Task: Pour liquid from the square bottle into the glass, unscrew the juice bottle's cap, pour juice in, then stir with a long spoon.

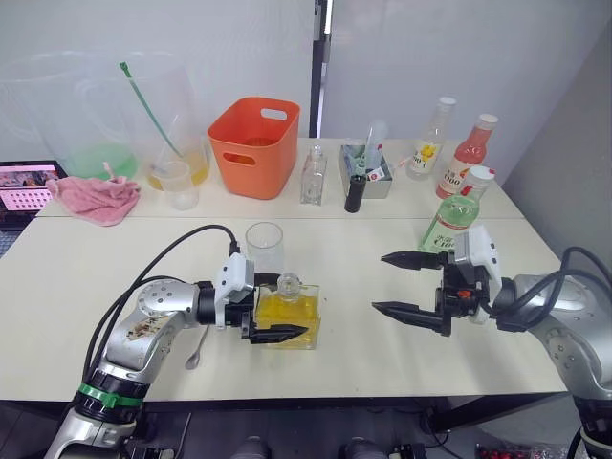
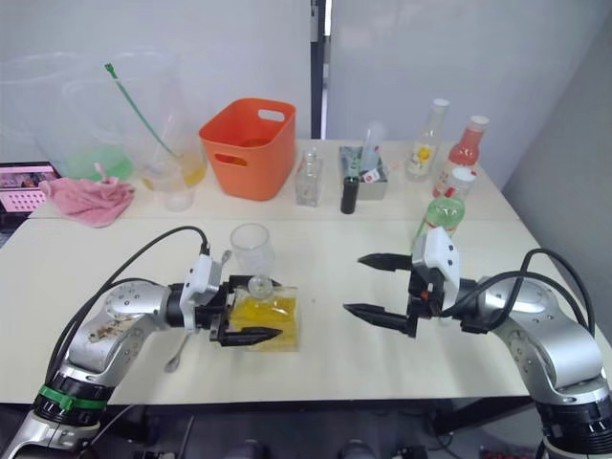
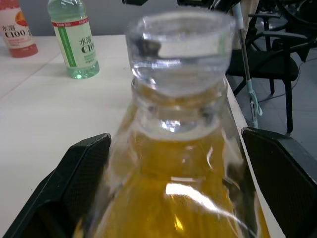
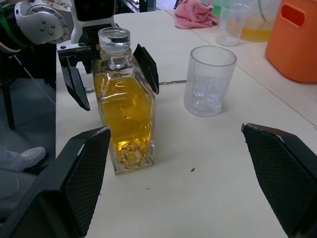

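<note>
The square bottle (image 1: 285,311) with yellow contents stands upright near the table's front, its stopper in. My left gripper (image 1: 296,316) is open around its body, one finger on each side; in the right wrist view one of the fingers (image 4: 74,84) stands apart from the glass wall. The glass (image 1: 265,247) stands empty just behind the bottle. My right gripper (image 1: 379,281) is wide open to the bottle's right, holding nothing. Behind it stands the juice bottle (image 1: 457,215), the juice bottle's cap (image 1: 478,173) on. The long spoon (image 1: 198,349) lies on the table, partly under my left arm.
Along the back of the table stand an orange basket (image 1: 254,145), a pink cloth (image 1: 94,196), big pitchers with a green stick (image 1: 148,110), a plastic cup (image 1: 178,184), a slim clear bottle (image 1: 313,175), a grey box (image 1: 368,172), a yellow-labelled bottle (image 1: 430,141) and a pink-red bottle (image 1: 467,153).
</note>
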Available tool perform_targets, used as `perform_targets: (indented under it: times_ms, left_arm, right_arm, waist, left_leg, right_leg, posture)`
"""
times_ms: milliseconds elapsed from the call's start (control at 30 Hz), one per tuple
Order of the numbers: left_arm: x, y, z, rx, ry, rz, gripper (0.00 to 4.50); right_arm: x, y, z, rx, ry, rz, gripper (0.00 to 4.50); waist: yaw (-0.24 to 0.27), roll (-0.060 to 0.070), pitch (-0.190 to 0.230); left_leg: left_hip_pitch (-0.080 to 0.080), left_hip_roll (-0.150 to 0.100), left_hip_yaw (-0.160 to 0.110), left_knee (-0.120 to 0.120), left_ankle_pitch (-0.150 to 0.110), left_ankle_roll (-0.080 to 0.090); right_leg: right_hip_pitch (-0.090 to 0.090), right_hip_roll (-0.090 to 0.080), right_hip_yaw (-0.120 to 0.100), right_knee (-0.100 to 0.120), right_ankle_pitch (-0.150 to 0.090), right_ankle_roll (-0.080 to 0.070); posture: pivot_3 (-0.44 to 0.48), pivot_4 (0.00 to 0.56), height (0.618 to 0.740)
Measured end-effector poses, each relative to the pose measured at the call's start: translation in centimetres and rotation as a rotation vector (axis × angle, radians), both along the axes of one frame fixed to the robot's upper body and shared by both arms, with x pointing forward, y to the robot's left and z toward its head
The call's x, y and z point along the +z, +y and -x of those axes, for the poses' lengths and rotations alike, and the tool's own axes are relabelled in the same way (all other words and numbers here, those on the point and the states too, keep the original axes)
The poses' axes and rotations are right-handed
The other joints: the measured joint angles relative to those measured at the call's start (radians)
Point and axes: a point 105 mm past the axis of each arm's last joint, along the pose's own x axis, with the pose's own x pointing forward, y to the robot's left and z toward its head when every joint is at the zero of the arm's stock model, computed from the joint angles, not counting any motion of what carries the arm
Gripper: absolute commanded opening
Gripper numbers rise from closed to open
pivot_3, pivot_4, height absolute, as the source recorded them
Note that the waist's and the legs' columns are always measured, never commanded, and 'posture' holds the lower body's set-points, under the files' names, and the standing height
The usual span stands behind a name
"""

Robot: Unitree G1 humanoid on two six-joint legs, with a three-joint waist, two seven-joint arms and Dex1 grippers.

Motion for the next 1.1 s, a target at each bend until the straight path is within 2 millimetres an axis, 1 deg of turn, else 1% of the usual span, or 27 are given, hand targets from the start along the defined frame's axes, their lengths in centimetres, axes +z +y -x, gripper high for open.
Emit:
perform_targets:
  times_ms: [67, 133, 167, 233, 267, 500, 567, 600, 667, 767, 833, 933, 1033, 1100]
  left_arm:
    - [0.0, 0.0, 0.0, -0.001, -0.001, -0.001, 4.46]
    - [0.0, 0.0, 0.0, -0.001, 0.001, -0.003, 3.90]
    - [0.0, 0.1, 0.0, 0.001, 0.001, -0.002, 3.69]
    - [0.0, 0.1, 0.0, -0.003, 0.003, -0.004, 2.99]
    - [0.0, 0.1, 0.0, -0.004, 0.002, -0.003, 2.80]
    - [0.0, 0.0, -0.3, -0.013, 0.006, 0.008, 2.81]
    - [0.0, -0.1, -0.4, -0.017, 0.003, 0.002, 2.81]
    - [0.0, -0.1, -0.4, -0.017, 0.001, 0.001, 2.81]
    - [0.0, -0.3, -0.4, -0.023, -0.003, 0.000, 2.81]
    - [0.0, -0.4, -0.4, -0.027, -0.006, 0.000, 2.81]
    - [-0.1, -0.4, -0.4, -0.027, -0.009, -0.002, 2.81]
    - [-0.1, -0.5, -0.4, -0.029, -0.017, -0.008, 2.81]
    - [-0.1, -0.5, -0.4, -0.028, -0.019, -0.012, 2.81]
    - [-0.1, -0.5, -0.4, -0.028, -0.020, -0.014, 2.81]
  right_arm:
    - [0.1, 0.0, 0.0, 0.002, -0.004, 0.000, 4.50]
    - [0.3, 0.1, -0.1, 0.007, -0.012, -0.003, 4.50]
    - [0.5, 0.3, -0.1, 0.011, -0.019, -0.012, 4.50]
    - [0.7, 0.6, -0.2, 0.016, -0.024, -0.023, 4.50]
    - [0.7, 0.7, -0.2, 0.020, -0.022, -0.024, 4.50]
    - [1.2, 3.4, 0.2, 0.104, -0.023, -0.033, 4.50]
    - [1.9, 5.0, 0.3, 0.143, -0.044, -0.041, 4.50]
    - [2.2, 6.1, 0.4, 0.175, -0.059, -0.032, 4.50]
    - [2.4, 7.6, 0.8, 0.222, -0.077, -0.004, 4.50]
    - [2.0, 9.2, 0.6, 0.240, -0.081, 0.024, 4.50]
    - [1.6, 9.8, 0.3, 0.238, -0.074, 0.031, 4.50]
    - [0.9, 10.7, 0.1, 0.252, -0.063, 0.053, 4.50]
    - [0.5, 11.0, -0.1, 0.250, -0.054, 0.064, 4.50]
    - [0.3, 11.2, -0.3, 0.245, -0.047, 0.061, 3.95]
  waist:
    - [0.000, 0.000, 0.000]
    - [0.001, 0.000, 0.000]
    - [0.000, 0.000, 0.000]
    - [0.000, 0.000, 0.000]
    - [0.001, 0.000, 0.000]
    - [0.002, 0.001, 0.000]
    - [0.001, 0.002, 0.000]
    - [0.000, 0.002, 0.000]
    - [0.003, 0.002, 0.000]
    - [0.006, 0.002, 0.000]
    - [0.006, 0.002, 0.000]
    - [0.006, 0.002, 0.000]
    - [0.007, 0.003, 0.000]
    - [0.007, 0.003, 0.000]
  left_leg:
    - [0.003, 0.000, 0.000, 0.000, 0.000, 0.000]
    - [0.003, 0.000, 0.000, 0.000, 0.000, 0.000]
    - [0.004, 0.000, 0.000, 0.000, 0.000, 0.000]
    - [0.004, 0.000, 0.000, 0.000, 0.000, 0.000]
    - [0.004, 0.000, 0.000, 0.000, 0.000, 0.000]
    - [0.004, 0.000, -0.001, 0.000, 0.000, 0.000]
    - [0.004, 0.000, -0.001, 0.000, 0.000, 0.000]
    - [0.004, 0.000, -0.001, 0.000, 0.000, 0.000]
    - [0.004, 0.000, -0.002, 0.000, 0.000, 0.000]
    - [0.003, -0.001, -0.003, 0.000, 0.000, 0.000]
    - [0.003, -0.001, -0.003, 0.000, 0.000, 0.000]
    - [0.003, -0.001, -0.003, 0.000, 0.000, 0.000]
    - [0.003, -0.001, -0.003, 0.000, 0.000, 0.000]
    - [0.004, -0.001, -0.003, 0.000, 0.000, 0.000]
  right_leg:
    - [0.004, 0.000, 0.000, -0.001, 0.000, 0.000]
    - [0.004, 0.000, 0.000, -0.001, 0.000, 0.000]
    - [0.004, 0.000, 0.000, -0.001, 0.000, 0.000]
    - [0.004, 0.000, 0.000, -0.001, 0.000, 0.000]
    - [0.004, 0.000, 0.000, -0.001, 0.000, 0.000]
    - [0.005, 0.000, 0.000, -0.001, 0.000, 0.000]
    - [0.005, 0.000, 0.000, -0.001, 0.000, 0.000]
    - [0.005, 0.000, 0.000, -0.001, 0.000, 0.000]
    - [0.005, 0.000, -0.001, -0.001, 0.000, 0.000]
    - [0.005, 0.000, -0.001, -0.001, 0.000, 0.000]
    - [0.005, 0.000, -0.001, -0.001, 0.000, 0.000]
    - [0.005, 0.000, -0.001, -0.001, 0.000, 0.000]
    - [0.005, 0.000, -0.001, -0.001, 0.000, 0.000]
    - [0.005, 0.000, -0.001, -0.001, 0.000, 0.000]
  posture:
    - [0.000, 0.150, 0.740]
    - [0.000, 0.150, 0.740]
    - [0.000, 0.150, 0.740]
    - [0.000, 0.150, 0.740]
    - [0.000, 0.150, 0.740]
    - [0.000, 0.150, 0.740]
    - [0.000, 0.150, 0.740]
    - [0.000, 0.150, 0.740]
    - [0.000, 0.150, 0.740]
    - [0.000, 0.150, 0.740]
    - [0.000, 0.150, 0.740]
    - [0.000, 0.150, 0.740]
    - [0.000, 0.150, 0.740]
    - [0.000, 0.150, 0.740]
